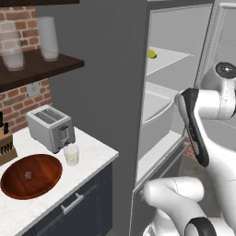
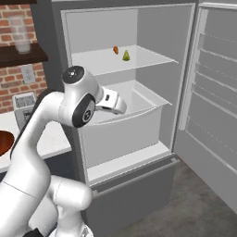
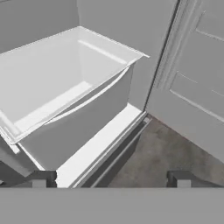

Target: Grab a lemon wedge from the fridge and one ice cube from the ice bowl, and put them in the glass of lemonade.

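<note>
The fridge [image 2: 139, 92] stands open, the lemon wedge [image 2: 126, 56] on its glass shelf [image 2: 152, 58] beside an orange lump [image 2: 115, 49] at its ten o'clock. The gripper [image 3: 112, 179], fingers spread and empty, hangs in front of the white drawer [image 3: 65, 87].

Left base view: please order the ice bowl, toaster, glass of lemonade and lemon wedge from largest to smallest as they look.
1. Ice bowl
2. Toaster, clearly narrower
3. Glass of lemonade
4. Lemon wedge, smallest; it sits farther away in the fridge, which shrinks it further.
</note>
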{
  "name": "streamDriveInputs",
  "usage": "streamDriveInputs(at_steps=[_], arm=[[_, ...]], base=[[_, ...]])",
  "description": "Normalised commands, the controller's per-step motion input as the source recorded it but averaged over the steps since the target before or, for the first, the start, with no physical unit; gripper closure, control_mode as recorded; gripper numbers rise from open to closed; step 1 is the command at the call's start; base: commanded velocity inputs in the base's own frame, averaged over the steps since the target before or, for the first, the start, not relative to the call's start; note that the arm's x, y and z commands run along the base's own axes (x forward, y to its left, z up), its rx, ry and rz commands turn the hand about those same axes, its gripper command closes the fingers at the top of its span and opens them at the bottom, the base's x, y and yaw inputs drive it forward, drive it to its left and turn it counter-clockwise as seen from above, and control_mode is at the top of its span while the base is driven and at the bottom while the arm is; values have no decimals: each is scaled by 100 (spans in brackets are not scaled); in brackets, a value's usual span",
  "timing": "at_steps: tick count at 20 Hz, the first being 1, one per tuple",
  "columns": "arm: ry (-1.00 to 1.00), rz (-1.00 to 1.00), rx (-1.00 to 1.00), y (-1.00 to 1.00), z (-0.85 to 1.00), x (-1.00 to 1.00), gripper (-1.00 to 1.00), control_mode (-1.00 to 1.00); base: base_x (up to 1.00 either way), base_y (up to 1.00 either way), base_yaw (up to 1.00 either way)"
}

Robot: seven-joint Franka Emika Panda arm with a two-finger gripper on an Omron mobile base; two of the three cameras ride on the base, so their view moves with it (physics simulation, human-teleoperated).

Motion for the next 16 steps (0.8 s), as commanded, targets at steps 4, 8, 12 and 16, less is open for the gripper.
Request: streamDriveInputs(at_steps=[4,8,12,16], arm=[[0,6,24,41,15,-52,-100,-100],[-13,0,3,9,36,-99,-100,-100],[-1,0,-8,33,30,-84,-100,-100],[0,0,-2,14,21,-20,-100,-100]], base=[[0,0,0],[0,0,0],[0,0,0],[0,0,0]])
